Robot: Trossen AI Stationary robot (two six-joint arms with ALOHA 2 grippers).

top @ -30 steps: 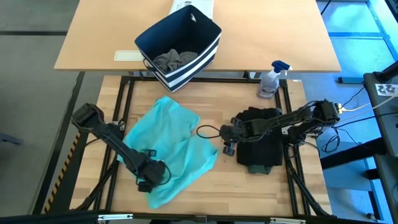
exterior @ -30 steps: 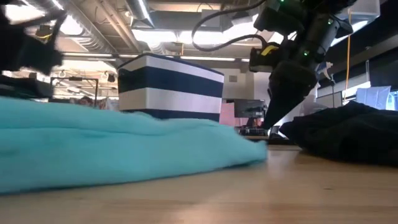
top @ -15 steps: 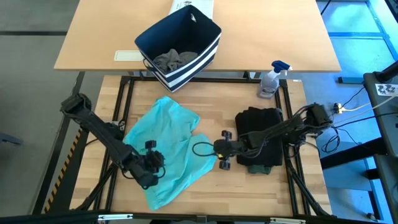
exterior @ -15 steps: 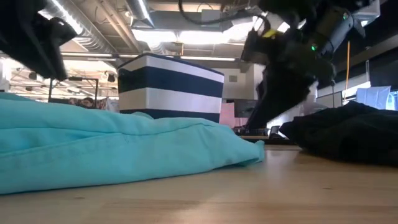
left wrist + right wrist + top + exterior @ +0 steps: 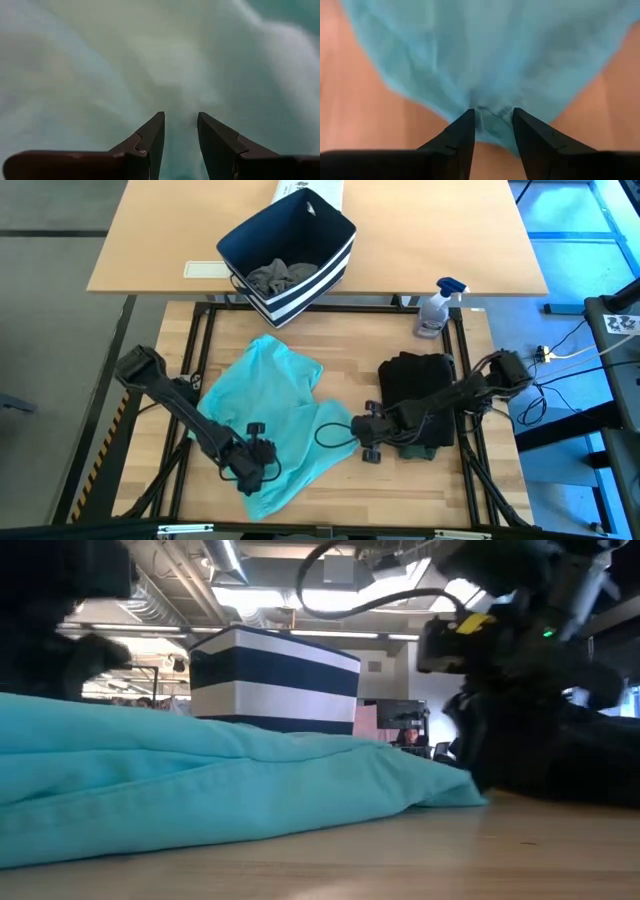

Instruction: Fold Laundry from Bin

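While the teal piece (image 5: 275, 420) lies spread over the left half of the lower desk (image 5: 400, 490), both arms are working on it at once. The left end effector (image 5: 258, 467) sits over the garment's near corner, and its wrist view shows only pale teal cloth bunched ahead of and between the two dark fingers (image 5: 150, 137), which stand narrowly apart; I judge they are holding nothing yet. The right end effector (image 5: 362, 442) is at the cloth's right-hand edge, and its wrist view shows teal cloth beyond its open fingers (image 5: 462, 132), so it is not yet gripping that edge.

The relation the coming move turns on: the garment's long axis runs diagonally, from the corner nearest the bin (image 5: 290, 255) down to the corner beside the left end effector. The two grippers sit on the near side of that axis, left over the lower corner and right over the side flap, with the bulk of the cloth lying away from both, toward the bin. A pull apart along the near edge would probably flatten it for a fold.

The folded black T-shirt (image 5: 415, 410) rests under the right arm, just beside the teal edge. In the bin on the upper desk a grey garment (image 5: 280, 276) waits. A spray bottle (image 5: 434, 310) stands near the desk's far right. No writing can be read on anything.
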